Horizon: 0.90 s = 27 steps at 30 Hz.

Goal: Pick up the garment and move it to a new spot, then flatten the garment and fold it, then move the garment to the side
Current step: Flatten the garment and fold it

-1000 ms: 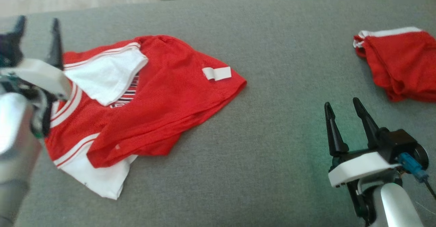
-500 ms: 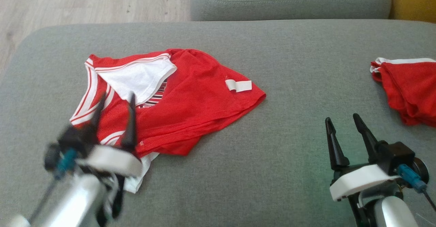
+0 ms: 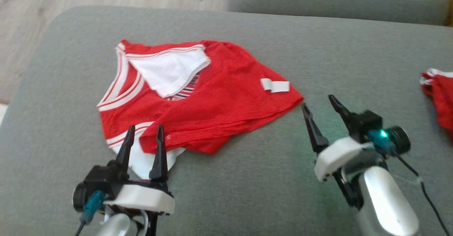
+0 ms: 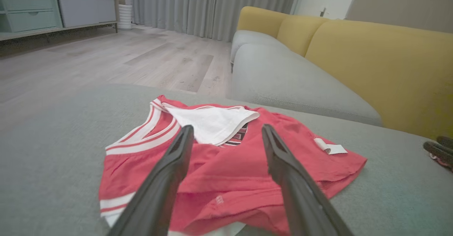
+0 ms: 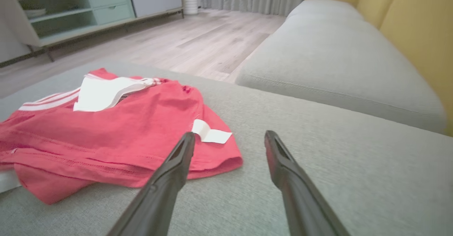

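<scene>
Garment [image 3: 219, 101] unmoved, left gripper [image 3: 145, 126] now at hem, right gripper [image 3: 317, 101] nearer

Illumination is soft, even daylight. The room reads bright, with no glare. Shadows are faint: a thin dark line sits under the near edge of the garment [image 3: 219, 101] on the grey cushion [image 3: 247, 193]. A green lamp [image 3: 382, 134] on the right gripper [image 3: 317, 100] tints the cushion beside it. The head view is soft throughout, with smeared fabric texture. Both wrist views are wide-angle. In them, the dark fingers [image 4: 166, 179] at the bottom edge are large and out of focus, the sofa seat [image 5: 336, 59] behind is blurred, and the red renders paler, near pink.
</scene>
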Motion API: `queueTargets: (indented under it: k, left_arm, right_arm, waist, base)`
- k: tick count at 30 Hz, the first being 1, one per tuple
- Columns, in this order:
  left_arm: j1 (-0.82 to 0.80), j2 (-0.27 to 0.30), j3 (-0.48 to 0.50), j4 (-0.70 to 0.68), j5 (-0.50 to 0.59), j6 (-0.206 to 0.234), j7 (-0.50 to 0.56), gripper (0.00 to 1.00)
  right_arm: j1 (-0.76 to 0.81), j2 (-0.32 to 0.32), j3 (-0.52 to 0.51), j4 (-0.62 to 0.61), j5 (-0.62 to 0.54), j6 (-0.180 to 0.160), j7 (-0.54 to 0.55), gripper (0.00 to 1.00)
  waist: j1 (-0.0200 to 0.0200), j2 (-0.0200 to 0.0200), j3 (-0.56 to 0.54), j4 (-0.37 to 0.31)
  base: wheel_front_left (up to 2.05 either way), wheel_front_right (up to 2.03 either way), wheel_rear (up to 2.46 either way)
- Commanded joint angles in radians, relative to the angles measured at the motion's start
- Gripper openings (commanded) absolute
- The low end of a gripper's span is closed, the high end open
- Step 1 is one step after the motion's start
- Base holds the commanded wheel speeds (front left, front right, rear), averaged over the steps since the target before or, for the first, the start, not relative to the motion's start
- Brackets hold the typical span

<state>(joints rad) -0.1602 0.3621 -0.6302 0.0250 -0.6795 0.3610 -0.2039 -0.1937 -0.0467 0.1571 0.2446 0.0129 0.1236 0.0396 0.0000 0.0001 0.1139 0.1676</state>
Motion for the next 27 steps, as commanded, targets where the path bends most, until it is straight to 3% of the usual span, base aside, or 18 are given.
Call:
queueTargets:
  k: [1,10,23,25,27]
  left_arm:
    - [-0.013,0.008,0.04,-0.033,-0.002,0.007,-0.014,1.0]
    - [0.004,-0.017,0.031,-0.02,0.0,0.004,-0.03,1.0]
    - [0.005,-0.026,0.045,-0.009,0.003,-0.003,-0.044,1.0]
    - [0.003,-0.027,0.045,-0.006,0.003,-0.005,-0.045,1.0]
    - [0.002,-0.028,0.045,-0.002,0.003,-0.006,-0.045,1.0]
  right_arm:
    - [-0.067,-0.004,0.041,0.018,-0.016,0.007,0.013,1.0]
    - [-0.207,-0.004,0.066,0.318,-0.05,0.007,0.027,1.0]
    - [-0.308,-0.004,0.033,0.513,-0.073,0.007,-0.036,0.98]
    - [-0.32,-0.004,0.029,0.533,-0.077,0.007,-0.045,0.49]
    - [-0.33,-0.004,0.027,0.547,-0.074,0.007,-0.056,0.3]
  waist:
    - [0.0,-0.0001,0.022,0.044]
    - [0.0,-0.0001,0.06,0.156]
    - [0.0,-0.0001,0.096,0.165]
    - [0.0,-0.0001,0.1,0.161]
    - [0.0,-0.0001,0.102,0.156]
  base:
    - [0.0,0.0,0.0]
    - [0.0,0.0,0.0]
    - [0.0,0.0,0.0]
    - [0.0,0.0,0.0]
    - [0.0,0.0,0.0]
